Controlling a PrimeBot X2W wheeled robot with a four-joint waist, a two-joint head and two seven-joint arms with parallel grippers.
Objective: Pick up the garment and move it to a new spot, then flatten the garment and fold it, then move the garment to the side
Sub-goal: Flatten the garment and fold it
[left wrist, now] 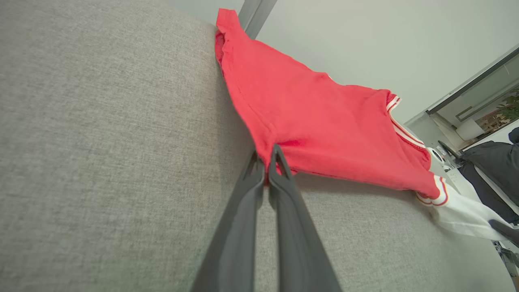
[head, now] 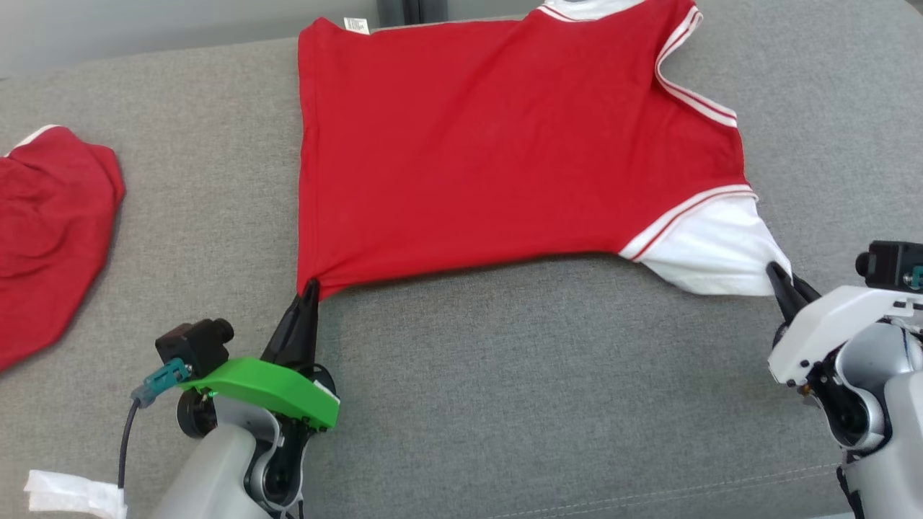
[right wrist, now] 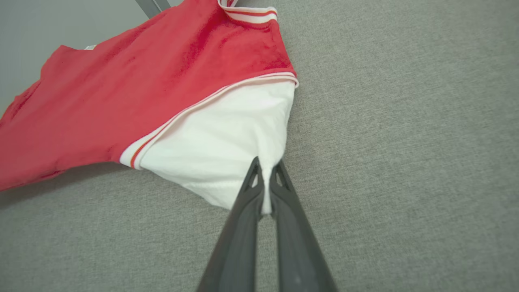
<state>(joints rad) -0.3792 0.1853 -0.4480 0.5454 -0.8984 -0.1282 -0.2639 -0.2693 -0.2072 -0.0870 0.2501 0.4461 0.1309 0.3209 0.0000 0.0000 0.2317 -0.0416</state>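
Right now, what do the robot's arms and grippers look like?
Both grippers have two long, dark fingers. The left gripper sits on a bright green wrist cover with a black camera and a teal plug feeding a dark cable. The right gripper has a white wrist cover and a second black camera. Forearms are pale grey.

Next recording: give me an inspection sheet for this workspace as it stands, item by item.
Surface: grey woven cushion, broad and flat.
Job's things: red shirt spread mostly flat, with its white sleeve drawn out toward the robot's right.
Clutter: second red garment crumpled at the left edge; white scrap beside the left arm.
Claws: left claw shut on the shirt's near hem corner; right claw shut on the sleeve's edge.
Cables: dark cable with a teal plug, running from the left wrist camera.
Surroundings: pale wall behind the cushion.
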